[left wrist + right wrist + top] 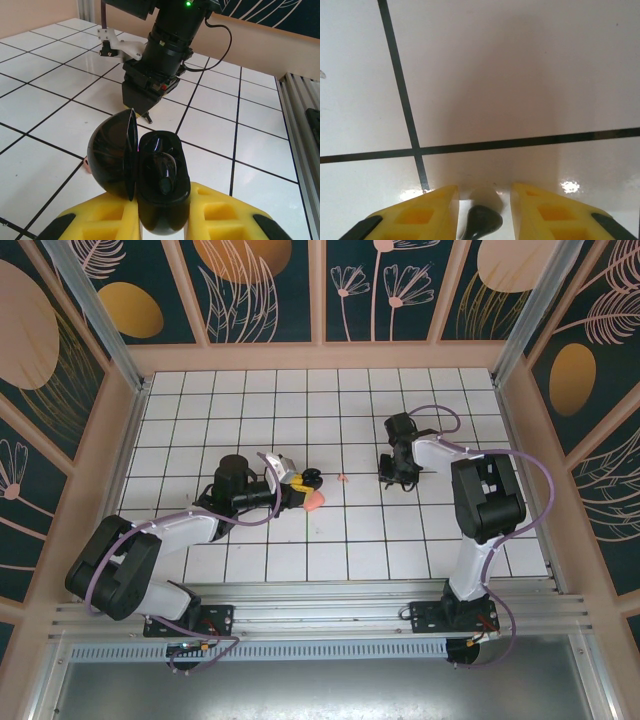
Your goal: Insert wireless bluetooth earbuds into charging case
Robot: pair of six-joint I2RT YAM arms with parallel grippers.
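Left arm reaches over the left-centre of the tiled worktop [330,400]. There the left end effector [299,484] is clamped on the charging case [150,175]. Its yellow fingers [95,220] press the case from both sides, and the case sticks out past the tips.

Case is open, with the split between the halves roughly upright. Rounded half is on the left, the half with a moulded well on the right. It reads glossy black in the left wrist view. Something dark sits in the well, can't tell what. Top view shows a dark part and a salmon-pink rounded surface right at that tip, pink on the side toward the arm bases. Can't tell whether the case touches the worktop.

A small pink speck [343,478] lies on a tile just past the case, between the two arms' tips and touching neither.

Right of centre, the right end effector [394,476] is well apart from the case and points down at the worktop. In the left wrist view it stands beyond the case, slightly left. Its fingers [427,215] stand a little apart, not clamped. A small dark rounded piece [482,221] lies in the gap with clearance on both sides.
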